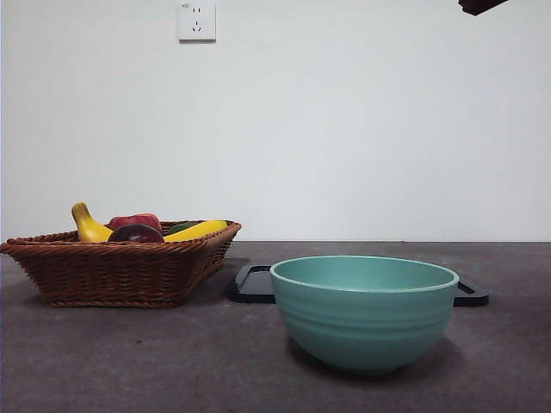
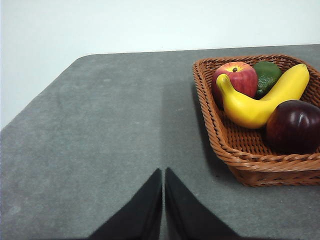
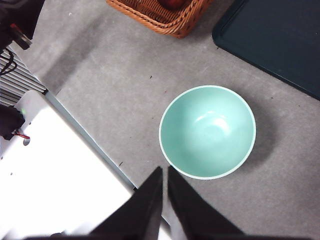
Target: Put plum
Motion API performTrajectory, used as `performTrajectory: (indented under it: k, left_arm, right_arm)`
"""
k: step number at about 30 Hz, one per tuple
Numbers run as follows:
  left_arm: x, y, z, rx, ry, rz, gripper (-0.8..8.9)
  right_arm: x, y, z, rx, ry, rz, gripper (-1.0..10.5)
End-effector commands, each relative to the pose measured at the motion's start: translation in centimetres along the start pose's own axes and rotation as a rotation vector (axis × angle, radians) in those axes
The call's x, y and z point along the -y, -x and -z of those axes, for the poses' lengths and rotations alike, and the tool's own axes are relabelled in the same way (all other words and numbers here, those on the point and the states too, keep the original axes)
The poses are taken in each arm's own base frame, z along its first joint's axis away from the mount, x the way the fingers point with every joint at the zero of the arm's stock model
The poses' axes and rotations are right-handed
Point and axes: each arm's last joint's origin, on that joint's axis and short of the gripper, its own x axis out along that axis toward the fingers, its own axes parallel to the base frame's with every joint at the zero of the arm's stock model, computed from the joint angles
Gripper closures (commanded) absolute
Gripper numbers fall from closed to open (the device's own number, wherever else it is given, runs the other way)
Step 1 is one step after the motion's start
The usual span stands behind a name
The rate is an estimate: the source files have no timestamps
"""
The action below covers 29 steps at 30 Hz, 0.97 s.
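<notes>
While both arms waited, our closed, empty left gripper (image 2: 163, 172) had the plum (image 2: 293, 126) at two o'clock, nearer.

A plain white wall (image 1: 362, 120) stands behind the dark grey, felt-like table top (image 1: 129, 361), lit evenly, with soft shadows lying on the table. A white square wall socket (image 1: 196, 21) sits high on the wall. In the right wrist view, a white panel (image 3: 55, 170) borders the table's edge.
</notes>
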Motion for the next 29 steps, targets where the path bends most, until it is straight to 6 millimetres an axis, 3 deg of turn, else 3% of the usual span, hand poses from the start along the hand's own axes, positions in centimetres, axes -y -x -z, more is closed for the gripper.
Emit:
performTrajectory:
  k: [1,6,12,19,25,29]
  left_arm:
    - [0.0,-0.2,0.7,-0.026,0.006,-0.003,8.06]
    - [0.0,-0.2,0.7,-0.026,0.006,-0.003,8.06]
    - [0.0,-0.2,0.7,-0.026,0.006,-0.003,8.06]
    - [0.0,-0.2,0.7,-0.026,0.006,-0.003,8.06]
    - [0.0,-0.2,0.7,-0.026,0.006,-0.003,8.06]
    - [0.0,-0.2,0.7,-0.026,0.006,-0.003,8.06]
  right_arm:
    - [-0.2,0.2,-0.4,0.016,0.021,-0.006,9.4]
    - [-0.1,0.8,-0.5,0.076,0.118,0.062,9.4]
    - [1.8,2.3,-0.5,0.409,0.178,0.206,9.4]
    - [5.7,2.1,4.4,0.696,0.131,0.442,9.4]
    - [8.3,0.2,9.3,0.844,0.107,0.605,9.4]
    - [9.4,-1.1,11.6,0.883,0.103,0.653,9.4]
